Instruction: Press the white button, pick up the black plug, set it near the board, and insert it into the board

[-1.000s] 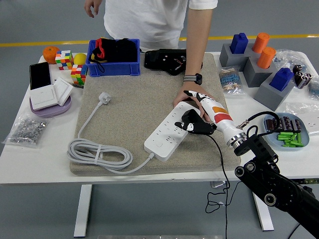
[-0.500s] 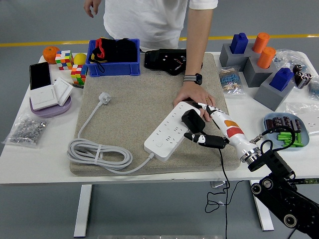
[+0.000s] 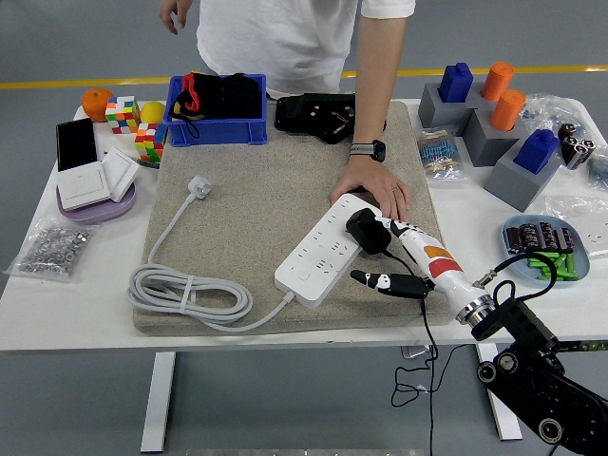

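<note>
While the plug [image 3: 366,231] is sitting on the board [image 3: 332,249], seemingly seated, the right hand [image 3: 399,256] is hovering beside it, fingers apart and empty. A person's hand [image 3: 372,186] is steadying the board. Rigid and light, the plug looks best gripped by its sides.

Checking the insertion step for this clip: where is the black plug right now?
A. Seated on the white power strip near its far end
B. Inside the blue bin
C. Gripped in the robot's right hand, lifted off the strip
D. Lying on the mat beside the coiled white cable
A: the black plug sits on the white power strip near its far end, while the right hand is open just beside it, holding nothing.
</note>
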`<state>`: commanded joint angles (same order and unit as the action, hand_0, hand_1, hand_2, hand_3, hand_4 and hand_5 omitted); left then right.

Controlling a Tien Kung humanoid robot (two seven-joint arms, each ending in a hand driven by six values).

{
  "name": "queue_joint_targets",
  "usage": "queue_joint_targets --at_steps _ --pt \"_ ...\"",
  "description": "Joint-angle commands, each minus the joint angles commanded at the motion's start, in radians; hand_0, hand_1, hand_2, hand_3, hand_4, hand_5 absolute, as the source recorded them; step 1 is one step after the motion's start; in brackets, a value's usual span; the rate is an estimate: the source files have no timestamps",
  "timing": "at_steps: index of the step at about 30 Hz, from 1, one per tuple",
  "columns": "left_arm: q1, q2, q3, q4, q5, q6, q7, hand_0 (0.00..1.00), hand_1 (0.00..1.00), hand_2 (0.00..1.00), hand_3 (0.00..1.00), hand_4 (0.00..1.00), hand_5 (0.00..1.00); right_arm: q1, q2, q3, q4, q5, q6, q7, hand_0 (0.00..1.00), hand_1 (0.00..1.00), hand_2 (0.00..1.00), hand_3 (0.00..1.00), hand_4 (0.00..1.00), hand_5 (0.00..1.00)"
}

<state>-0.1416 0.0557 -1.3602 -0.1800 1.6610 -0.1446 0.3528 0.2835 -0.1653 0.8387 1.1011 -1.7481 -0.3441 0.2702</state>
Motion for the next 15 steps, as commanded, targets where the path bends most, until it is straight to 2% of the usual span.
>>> queue_joint_targets --at_steps 15 --pt "0.003 -0.003 0.008 0.0 -0.009 -0.001 -0.001 0.685 0.675 0.657 0.684 0.558 0.196 0.022 0.007 -0.019 0.007 -0.002 0.002 -0.003 0.959 0.931 0.893 0.863 0.998 0.726"
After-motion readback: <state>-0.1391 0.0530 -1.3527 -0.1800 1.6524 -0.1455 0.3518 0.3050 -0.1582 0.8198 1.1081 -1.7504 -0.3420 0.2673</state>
